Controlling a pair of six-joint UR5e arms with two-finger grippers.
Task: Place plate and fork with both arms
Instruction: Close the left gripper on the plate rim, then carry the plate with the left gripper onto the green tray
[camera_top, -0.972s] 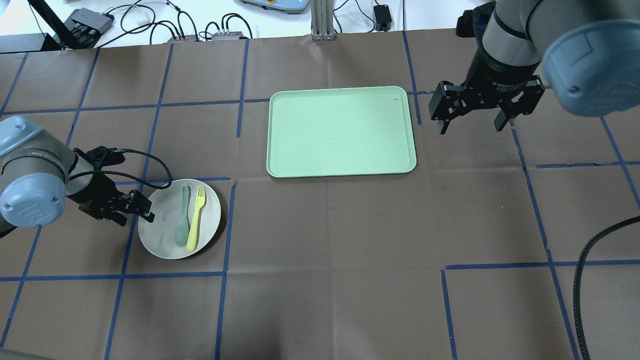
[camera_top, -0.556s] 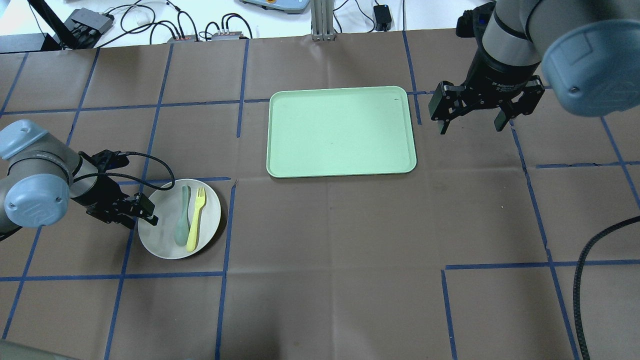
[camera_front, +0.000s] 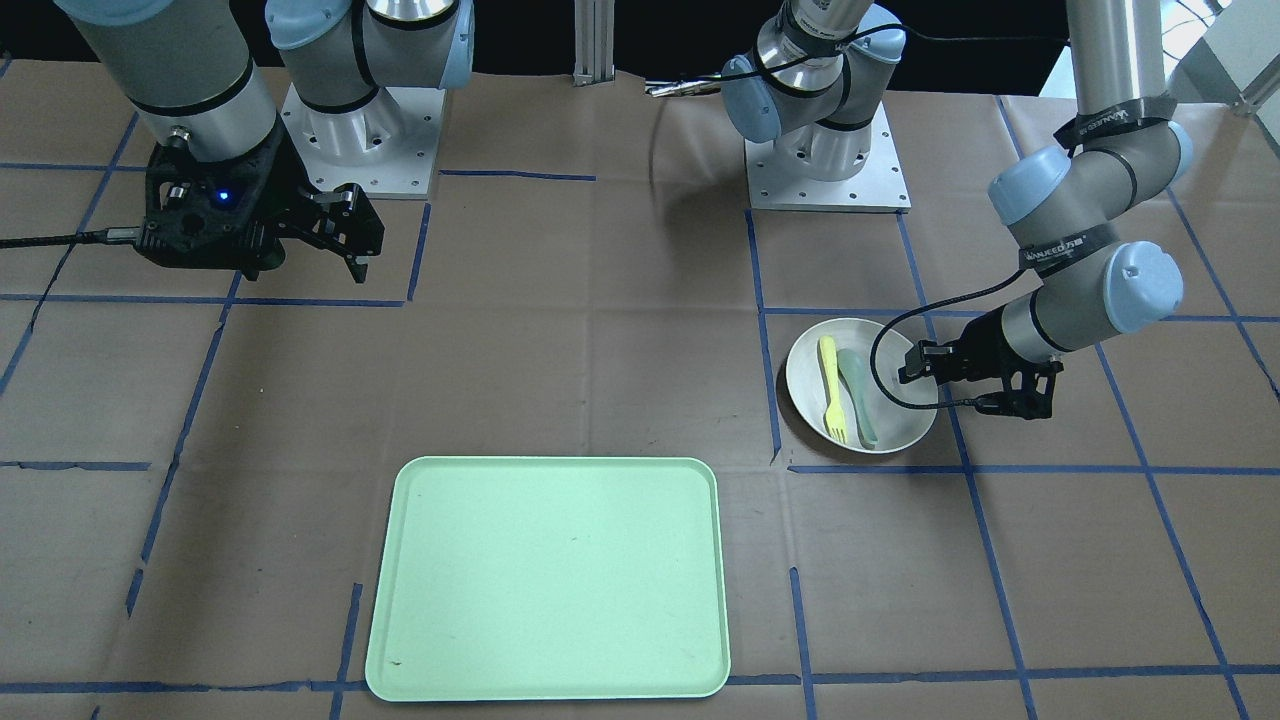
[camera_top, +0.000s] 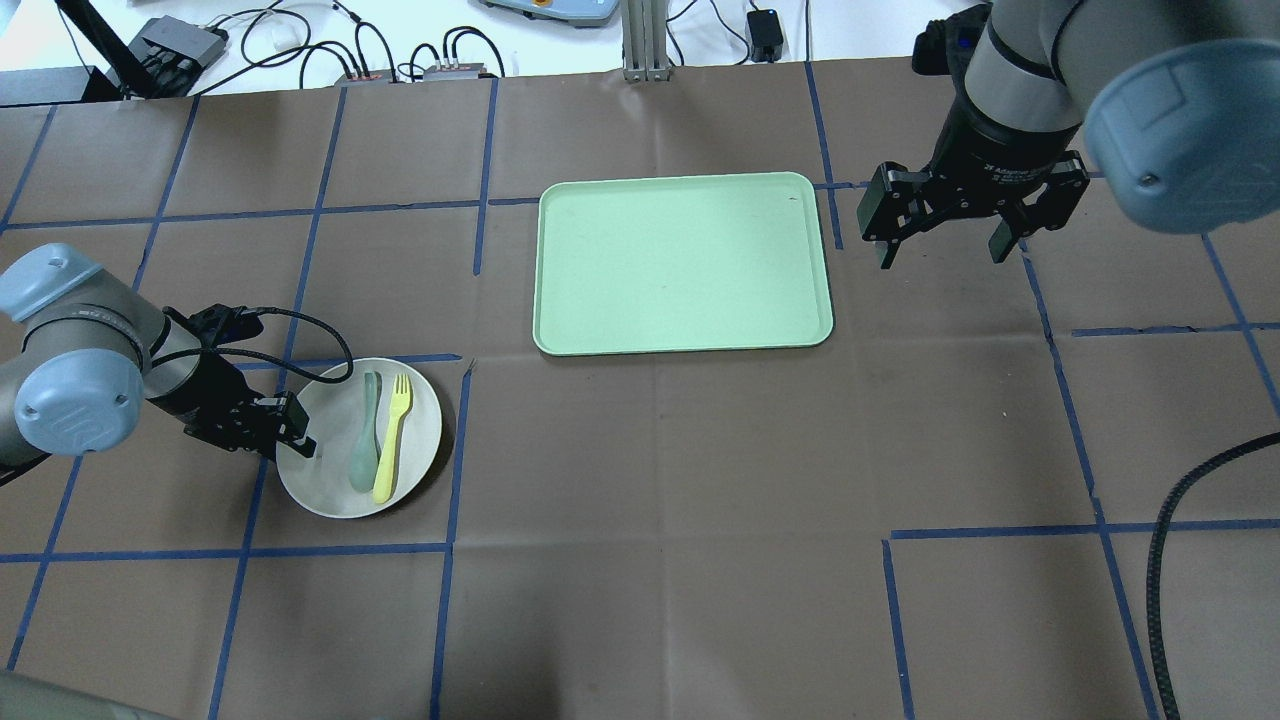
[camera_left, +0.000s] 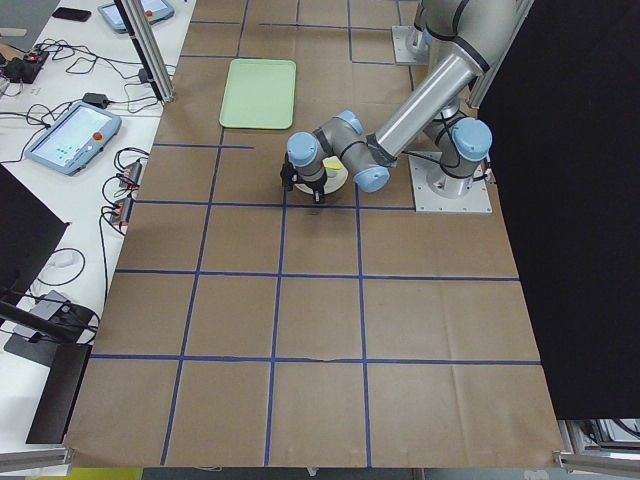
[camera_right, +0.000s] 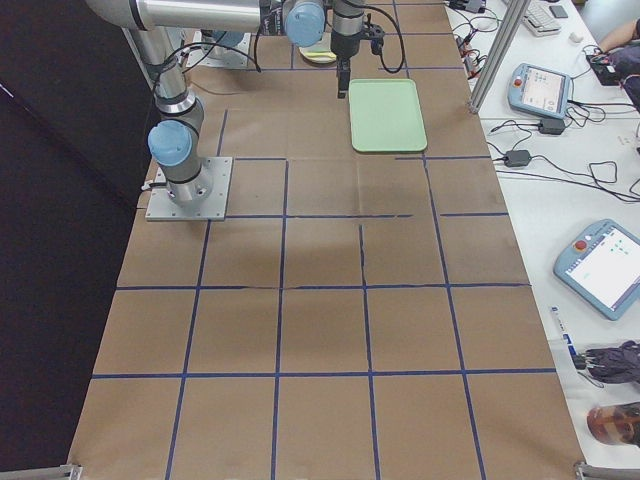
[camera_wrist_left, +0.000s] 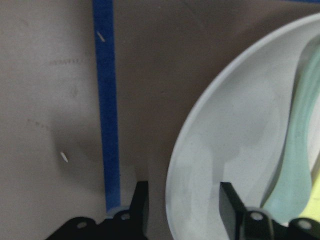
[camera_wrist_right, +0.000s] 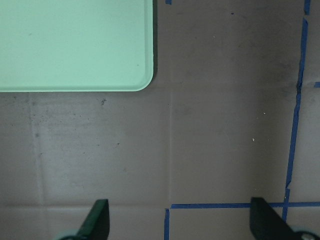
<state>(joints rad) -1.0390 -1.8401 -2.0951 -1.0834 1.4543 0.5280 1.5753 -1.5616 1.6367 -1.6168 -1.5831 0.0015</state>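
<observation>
the left gripper (camera_top: 297, 441) holds its jaws apart, astride the rim of the plate (camera_top: 325, 492), which lies well left of the green tray (camera_top: 680, 262) with the fork (camera_top: 392, 438) and a spoon (camera_top: 364, 440) loose on it. a shallow pinch could slip, or a tilted lift could spill the cutlery. the right gripper (camera_top: 942, 252) hangs open beside the tray. the surface is brown paper (camera_top: 650, 500) gridded with blue tape (camera_top: 340, 548); cables (camera_top: 290, 45) clutter a white bench (camera_top: 560, 40) beyond.

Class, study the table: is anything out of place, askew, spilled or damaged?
Nothing looks spilled or broken. One oddity: a grey-green spoon lies on the plate beside the fork, though the task names only plate and fork. The left hand, open, straddles the plate's rim.
</observation>
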